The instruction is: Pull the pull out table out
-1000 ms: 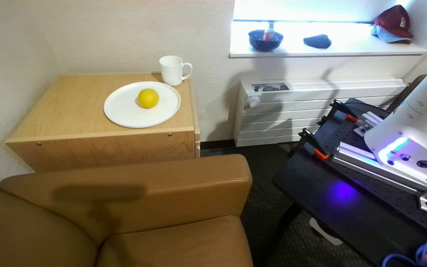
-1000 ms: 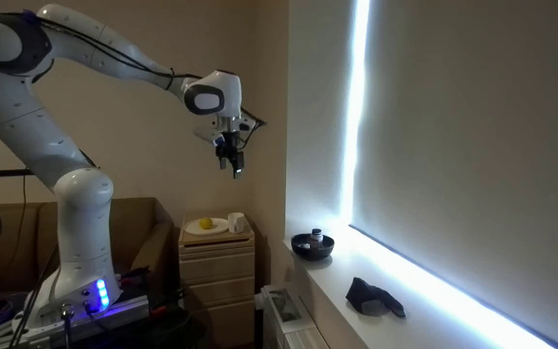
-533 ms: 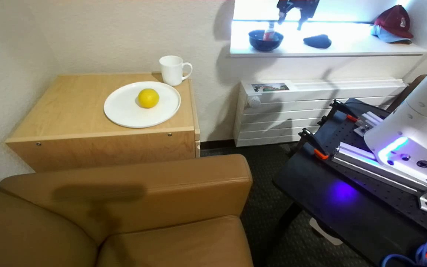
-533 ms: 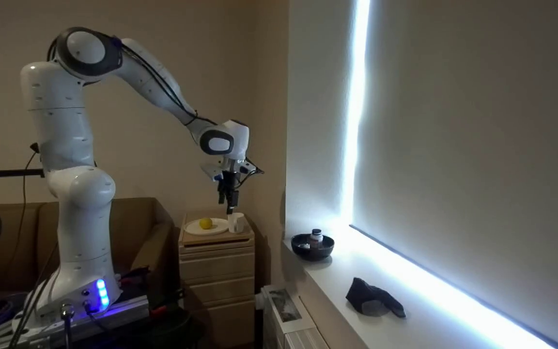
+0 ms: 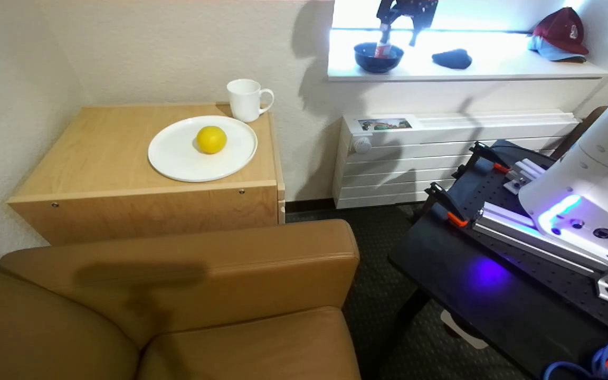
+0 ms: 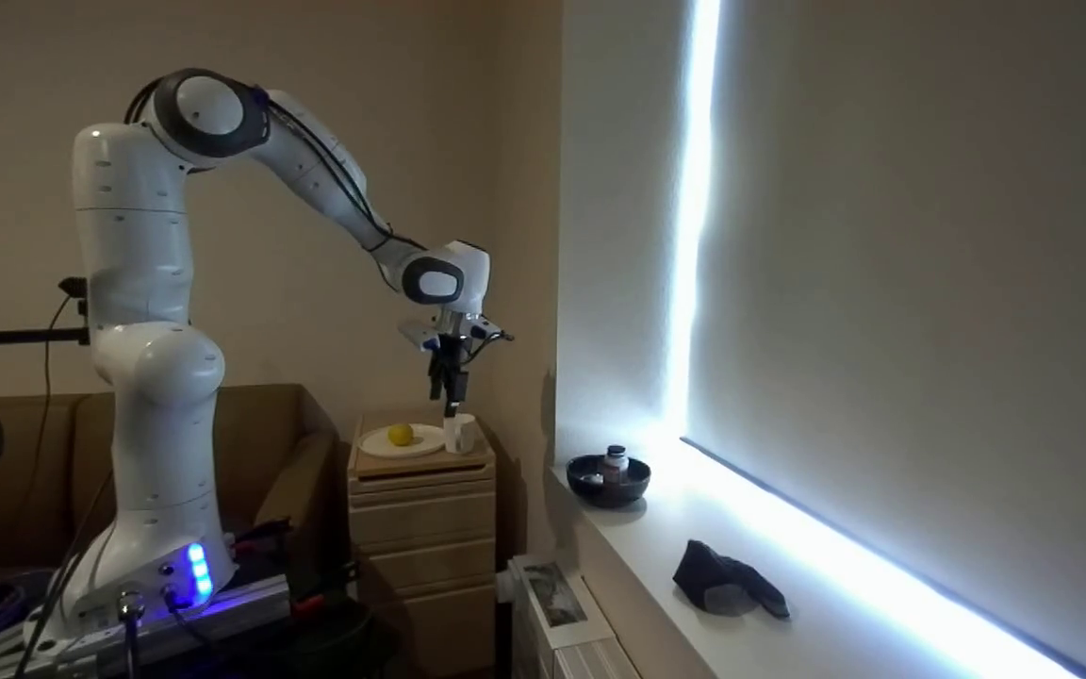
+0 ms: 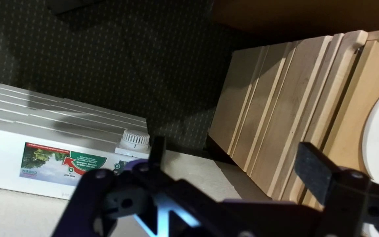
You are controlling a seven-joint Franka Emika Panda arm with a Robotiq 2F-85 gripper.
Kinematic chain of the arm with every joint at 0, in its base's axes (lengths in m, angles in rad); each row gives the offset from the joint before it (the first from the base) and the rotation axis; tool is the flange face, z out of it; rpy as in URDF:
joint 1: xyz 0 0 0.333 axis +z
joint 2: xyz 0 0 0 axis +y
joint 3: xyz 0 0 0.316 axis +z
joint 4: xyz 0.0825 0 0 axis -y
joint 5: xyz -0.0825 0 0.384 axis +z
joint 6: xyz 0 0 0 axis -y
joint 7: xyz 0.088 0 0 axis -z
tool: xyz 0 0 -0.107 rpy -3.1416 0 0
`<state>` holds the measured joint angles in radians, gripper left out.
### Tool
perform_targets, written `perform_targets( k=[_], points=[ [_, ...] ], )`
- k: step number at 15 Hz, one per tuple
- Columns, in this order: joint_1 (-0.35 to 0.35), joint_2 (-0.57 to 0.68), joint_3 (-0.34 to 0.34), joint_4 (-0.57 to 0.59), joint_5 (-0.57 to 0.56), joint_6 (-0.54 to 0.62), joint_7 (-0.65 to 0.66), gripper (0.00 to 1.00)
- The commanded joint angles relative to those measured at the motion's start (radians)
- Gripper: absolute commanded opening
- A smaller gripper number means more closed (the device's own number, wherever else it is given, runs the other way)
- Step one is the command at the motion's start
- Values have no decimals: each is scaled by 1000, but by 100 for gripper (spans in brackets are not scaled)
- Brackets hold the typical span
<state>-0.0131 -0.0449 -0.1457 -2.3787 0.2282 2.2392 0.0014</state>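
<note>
Fingers (image 7: 313, 171) spread wide apart, my gripper (image 7: 233, 154) hangs released in the air, apart from the front edge of the cabinet top (image 5: 114, 132). The pull out table (image 7: 328, 98) sits within the cabinet (image 6: 422, 556), its front lip running just beneath that edge. A mug (image 5: 244, 100) stands near a front corner, beside a plate (image 5: 177, 163).

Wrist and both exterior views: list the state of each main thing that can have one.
Gripper: open, holding nothing
Pull out table: pushed in
Drawers: shut
Mug: upright
Plate: flat, right side up
Bowl: upright
Bottle: upright, capped, in the bowl
Blind: lowered
Base light: lit blue
</note>
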Motion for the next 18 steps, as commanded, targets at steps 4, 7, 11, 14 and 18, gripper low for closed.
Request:
perform_targets(
  k=[4,7,11,14,18],
  points=[
    [37,138,109,-11,277,238,18,100],
    [76,257,187,-1,321,428,70,100],
    [174,408,195,19,122,615,299,100],
    [162,402,224,9,119,589,311,100],
    [166,417,222,27,118,588,315,100]
  ],
)
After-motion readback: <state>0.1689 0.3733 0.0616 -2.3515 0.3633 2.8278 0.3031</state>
